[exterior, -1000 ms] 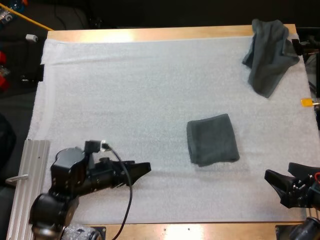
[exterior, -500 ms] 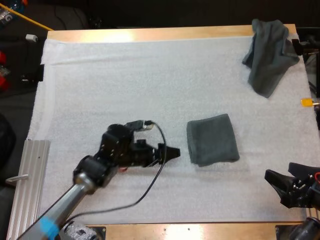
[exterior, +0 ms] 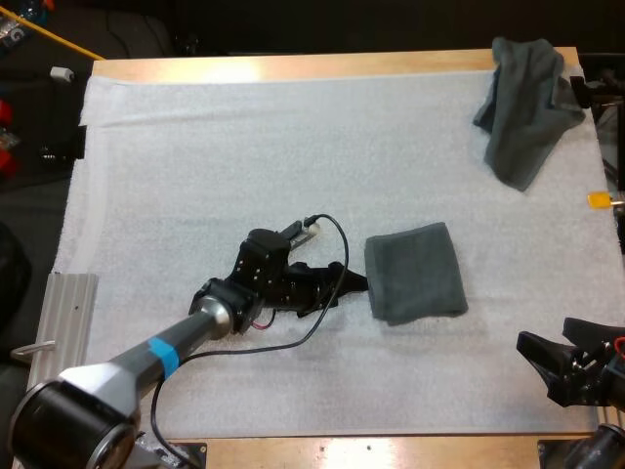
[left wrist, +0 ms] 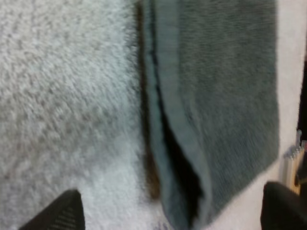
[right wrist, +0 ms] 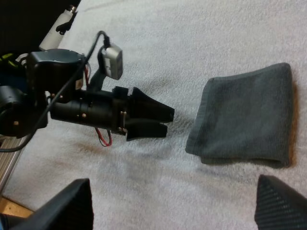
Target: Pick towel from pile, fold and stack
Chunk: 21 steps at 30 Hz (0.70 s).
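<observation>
Left pincer (exterior: pixel 356 281), released and empty, points at the folded towel (exterior: pixel 416 271), tips just beside its edge.

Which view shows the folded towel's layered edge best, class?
The left wrist view: the folded towel sits close up, its layers gaping along the edge facing the open left gripper. The high view gives its whole outline on the mat; the right wrist view shows it flat, the edge thin.

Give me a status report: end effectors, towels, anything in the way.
Left end effector open, at edge of folded towel. Right end effector open, near right, holding nothing. Crumpled towel far right corner. Nothing in the way.
</observation>
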### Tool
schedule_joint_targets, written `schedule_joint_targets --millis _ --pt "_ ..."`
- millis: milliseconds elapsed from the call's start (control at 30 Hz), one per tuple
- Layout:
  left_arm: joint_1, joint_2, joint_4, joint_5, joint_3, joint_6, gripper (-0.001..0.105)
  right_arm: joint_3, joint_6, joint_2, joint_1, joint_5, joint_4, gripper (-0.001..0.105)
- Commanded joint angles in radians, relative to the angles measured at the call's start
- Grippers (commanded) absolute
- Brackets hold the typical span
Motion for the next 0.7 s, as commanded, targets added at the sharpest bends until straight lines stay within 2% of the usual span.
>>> schedule_joint_targets --millis 0,133,267,400,667 --pt "-0.005 0.004 -0.018 0.009 -0.013 -0.007 0.072 -0.003 0.004 0.004 0.001 -0.002 0.002 0.067" --pt "-0.010 0.032 -0.014 0.006 -0.024 -0.007 0.071 -0.003 0.004 0.004 0.001 -0.002 0.002 0.067" --pt "-0.057 0.067 0.012 -0.021 -0.045 -0.005 0.070 -0.003 0.004 0.004 0.001 -0.002 0.002 0.067" --pt "-0.118 0.097 0.063 -0.075 -0.107 -0.007 0.070 -0.003 0.004 0.004 0.001 -0.002 0.002 0.067" --pt "-0.186 0.192 0.109 -0.076 -0.248 -0.041 0.070 -0.003 0.004 0.004 0.001 -0.002 0.002 0.067"
